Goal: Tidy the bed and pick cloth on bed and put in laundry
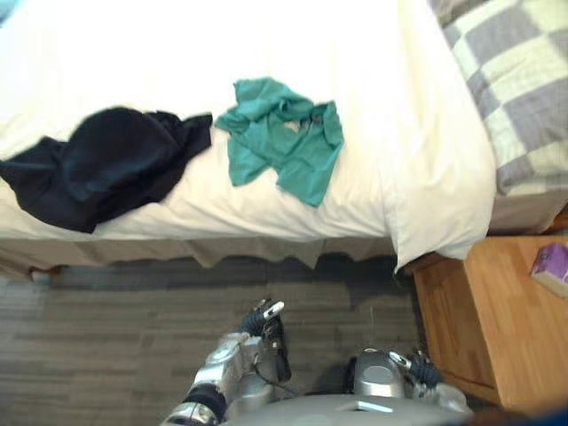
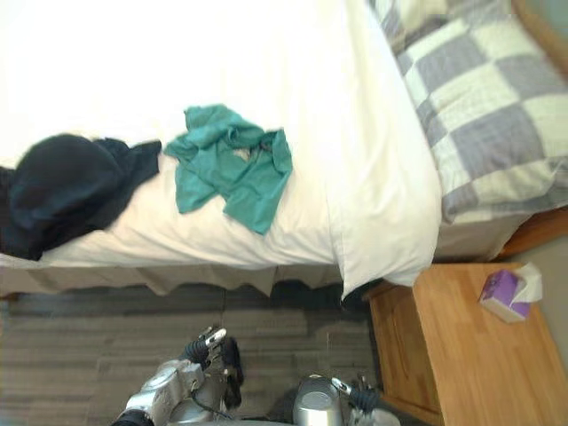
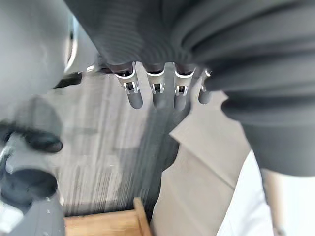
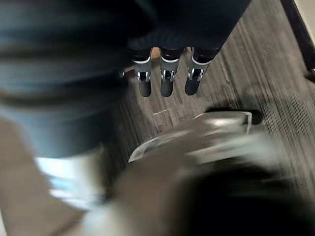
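Item: teal shirt (image 1: 284, 138), crumpled near the front edge of the white bed (image 1: 177, 53), its long axis slanting from the robot's far left toward its near right. Companion item: black garment (image 1: 106, 164), touching the shirt's left side and stretched along the same edge. Left hand (image 1: 266, 327): low over the grey floor (image 1: 106, 337), short of the bed, fingers (image 3: 156, 96) loose and straight, grasping nothing. Right hand (image 1: 415, 366): also low, beside the wooden nightstand (image 1: 497, 319), fingers (image 4: 166, 86) likewise slack and empty. Bearing: both cloths lay ahead of and above the hands; the shirt stood almost straight ahead of the left hand, which was judged the nearer to each cloth.
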{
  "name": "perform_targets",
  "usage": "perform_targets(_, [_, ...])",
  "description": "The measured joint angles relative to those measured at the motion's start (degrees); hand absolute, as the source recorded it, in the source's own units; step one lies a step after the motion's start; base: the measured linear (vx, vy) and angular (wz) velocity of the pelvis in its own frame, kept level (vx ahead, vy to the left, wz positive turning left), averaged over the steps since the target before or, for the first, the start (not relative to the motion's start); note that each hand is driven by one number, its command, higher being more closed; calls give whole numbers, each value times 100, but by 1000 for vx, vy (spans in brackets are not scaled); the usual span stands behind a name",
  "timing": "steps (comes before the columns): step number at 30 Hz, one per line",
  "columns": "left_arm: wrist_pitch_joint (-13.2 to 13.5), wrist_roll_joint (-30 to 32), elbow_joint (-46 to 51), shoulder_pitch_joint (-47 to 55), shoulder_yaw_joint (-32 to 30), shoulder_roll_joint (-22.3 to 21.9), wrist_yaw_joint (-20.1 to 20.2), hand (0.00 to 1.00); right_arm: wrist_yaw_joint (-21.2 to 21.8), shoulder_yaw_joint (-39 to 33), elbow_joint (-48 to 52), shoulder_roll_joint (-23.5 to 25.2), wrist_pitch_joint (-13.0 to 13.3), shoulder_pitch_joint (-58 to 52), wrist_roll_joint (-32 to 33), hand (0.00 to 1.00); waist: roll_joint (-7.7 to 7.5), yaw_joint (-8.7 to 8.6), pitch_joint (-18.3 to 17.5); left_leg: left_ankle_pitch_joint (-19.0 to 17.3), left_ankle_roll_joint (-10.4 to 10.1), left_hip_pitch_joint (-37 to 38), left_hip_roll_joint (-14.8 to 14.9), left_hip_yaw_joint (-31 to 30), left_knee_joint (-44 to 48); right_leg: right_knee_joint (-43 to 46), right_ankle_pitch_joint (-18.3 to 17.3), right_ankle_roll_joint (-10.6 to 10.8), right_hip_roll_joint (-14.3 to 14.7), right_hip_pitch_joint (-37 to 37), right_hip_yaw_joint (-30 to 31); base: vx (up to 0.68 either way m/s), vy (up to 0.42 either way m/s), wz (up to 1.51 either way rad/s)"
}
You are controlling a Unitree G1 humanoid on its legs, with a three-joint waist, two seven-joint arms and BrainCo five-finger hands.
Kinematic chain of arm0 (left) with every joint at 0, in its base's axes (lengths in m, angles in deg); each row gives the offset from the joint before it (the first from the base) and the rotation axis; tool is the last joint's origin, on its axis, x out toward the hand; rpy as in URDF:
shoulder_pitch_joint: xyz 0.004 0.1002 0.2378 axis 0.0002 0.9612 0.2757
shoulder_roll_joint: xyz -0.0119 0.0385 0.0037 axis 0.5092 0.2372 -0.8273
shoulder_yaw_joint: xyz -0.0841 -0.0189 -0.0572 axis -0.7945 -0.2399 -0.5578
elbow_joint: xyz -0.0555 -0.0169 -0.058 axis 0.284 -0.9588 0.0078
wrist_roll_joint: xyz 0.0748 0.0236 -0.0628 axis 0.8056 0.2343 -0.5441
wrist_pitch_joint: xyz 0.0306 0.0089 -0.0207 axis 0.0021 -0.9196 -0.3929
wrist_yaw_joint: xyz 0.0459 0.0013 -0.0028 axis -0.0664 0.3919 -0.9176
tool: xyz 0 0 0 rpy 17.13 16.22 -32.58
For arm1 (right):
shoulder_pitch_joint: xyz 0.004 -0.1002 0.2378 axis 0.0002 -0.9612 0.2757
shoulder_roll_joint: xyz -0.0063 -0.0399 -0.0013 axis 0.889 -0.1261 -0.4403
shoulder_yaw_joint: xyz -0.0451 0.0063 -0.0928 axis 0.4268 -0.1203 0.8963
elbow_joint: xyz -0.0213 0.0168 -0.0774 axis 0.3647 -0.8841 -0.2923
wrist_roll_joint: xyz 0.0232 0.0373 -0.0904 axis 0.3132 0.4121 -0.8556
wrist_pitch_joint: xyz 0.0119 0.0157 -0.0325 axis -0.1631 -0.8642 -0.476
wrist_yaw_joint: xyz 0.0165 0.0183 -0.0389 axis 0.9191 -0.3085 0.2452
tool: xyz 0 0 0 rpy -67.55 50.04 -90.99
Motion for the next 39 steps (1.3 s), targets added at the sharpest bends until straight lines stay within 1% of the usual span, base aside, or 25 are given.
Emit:
perform_targets(2, [307,-119,6,92,-15,-151,-551,0,49,-77,-141,-242,-3,-94,-270,0,372,86,-46,-770,-63,-412,384,85,1455,55,-210,60,103,261,-85,-17,77,-4])
perform_targets(4, [443,-301,10,202,-33,-206,-837,0,65,-83,-157,-356,22,-139,-404,0,553,28,-74,-952,-50,-436,481,156,1665,111,-235,101,62,305,-72,-1,142,-5])
perform_targets(6, [606,-338,-31,342,-378,-236,-1123,0,21,-322,-110,-335,77,-282,-520,0,660,-18,-86,-1198,-30,-473,857,741,1982,265,-254,232,-39,352,-173,43,142,36])
perform_targets(8, [764,-259,-28,438,-725,-186,-1234,0,-1,-651,-110,-159,113,-405,-538,0,505,7,-43,-1260,40,-498,915,1002,2365,452,-322,316,-390,355,-304,30,181,36])
perform_targets(10, [903,-100,-102,737,-1014,-23,-1266,0,15,-921,-93,-18,256,-422,-546,0,300,42,-86,-1395,-79,-486,1232,765,2613,450,-288,402,-801,419,-228,69,256,1])
perform_targets(11, [1036,-72,-55,885,-1190,-23,-1251,0,27,-1023,-41,48,406,-466,-560,0,266,-6,-104,-1325,-243,-512,1546,462,2301,405,-317,504,-984,464,-228,112,400,35])
perform_targets(12, [1151,-18,-52,904,-1275,-22,-1240,0,41,-1130,-74,76,512,-452,-587,0,274,-18,-108,-1059,-540,-610,1821,181,2002,442,-341,782,-1165,456,-237,87,413,54])
perform_targets(13, [1195,27,-52,896,-1305,-17,-1233,0,45,-1162,-128,84,557,-459,-607,0,234,-31,-126,-863,-644,-649,1868,229,2071,471,-374,906,-1290,478,-263,82,398,55])
perform_targets(14, [1257,65,-49,874,-1309,-13,-1233,0,47,-1237,-189,81,597,-440,-641,0,203,-12,-140,-606,-890,-756,1817,382,2358,459,-394,945,-1510,496,-267,120,483,21])
perform_targets(15, [1317,109,-27,801,-1354,-8,-1234,0,47,-1403,-267,104,642,-357,-734,0,172,57,-124,-950,-1005,-904,1723,463,2817,340,-374,873,-1705,499,-191,161,624,-8])
perform_targets(16, [1294,280,-81,772,-1392,-14,-1274,0,13,-1582,-354,133,702,-227,-924,0,164,95,-178,-1385,-942,-938,1567,635,3136,68,-49,531,-1909,632,-73,206,754,-18])
perform_targets(17, [1218,532,-236,665,-1399,39,-1279,0,-33,-1685,-325,256,741,-162,-1005,0,122,86,-187,-1665,-766,-872,1400,798,3208,76,568,-69,-2106,574,-80,172,627,-14])
perform_targets(19, [1137,899,-244,696,-1466,88,-1373,0,-48,-1649,-380,292,781,-76,-896,0,183,154,-181,-1804,-604,-629,1292,1131,2921,400,1169,-785,-2204,193,-337,209,654,-36])
perform_targets(20, [1067,974,-252,788,-1562,130,-1471,0,60,-1467,-459,282,798,9,-866,0,106,123,-229,-1723,-592,-405,1210,1249,2478,747,883,-146,-1886,-54,-427,202,631,-42])
perform_targets(21, [1024,993,-258,813,-1562,157,-1508,0,89,-1335,-448,295,837,8,-868,0,73,88,-254,-1637,-557,-299,1139,1272,2187,786,725,101,-1611,-136,-474,184,532,-12])
perform_targets(22, [965,1030,-257,807,-1517,175,-1514,0,183,-1116,-445,337,974,-10,-846,0,38,86,-285,-1370,-520,-93,966,1318,1496,715,508,396,-1032,-300,-575,168,375,13])
perform_targets(23, [909,1038,-242,769,-1506,174,-1509,0,256,-957,-424,365,1079,0,-688,0,25,85,-296,-1053,-403,83,724,1355,767,512,422,443,-526,-428,-713,188,351,24])
perform_targets(24, [877,1064,-240,752,-1507,143,-1512,0,276,-864,-398,366,1111,-3,-612,0,23,71,-305,-875,-347,165,584,1360,449,368,381,476,-319,-516,-740,200,292,40])
perform_targets(26, [735,1333,-238,682,-1507,82,-1602,0,422,-576,-369,324,1188,23,-346,0,-29,-2,-342,-481,35,224,94,1354,-183,-490,346,367,355,-784,-391,218,192,48])
perform_targets(28, [607,1709,-259,590,-1508,16,-1772,0,574,-421,-278,224,1311,67,-106,0,42,-1,-351,-435,109,213,-37,1292,-277,-1061,487,-64,640,-762,35,196,88,29])
perform_targets(31, [605,1988,-258,587,-1499,-51,-1962,0,729,-174,-238,171,1548,225,121,0,174,24,-372,-435,108,294,-132,1397,-329,-1291,691,-90,613,-564,119,192,69,-2])
perform_targets(34, [640,1999,-241,594,-1504,-177,-2022,0,739,61,2,179,1532,243,440,0,235,63,-394,-497,16,425,-85,1594,97,-1228,680,-102,512,-314,119,167,-3,-13])
perform_targets(36, [671,1864,-115,588,-1510,-305,-1893,0,713,145,187,213,1417,211,603,0,248,108,-389,-562,-29,166,197,1662,1283,-1230,680,-109,442,-121,132,113,-32,-17])
perform_targets(37, [694,1759,-20,631,-1510,-297,-1725,0,689,246,305,194,1305,188,726,0,265,162,-427,-765,-43,-133,490,1668,2162,-1240,644,-175,422,43,271,103,19,-38])
perform_targets(39, [736,1742,-51,665,-1508,-357,-1497,0,592,322,336,161,1142,297,823,0,374,285,-481,-1192,-117,-213,622,1396,2017,-1149,475,-211,422,42,596,90,89,-80])
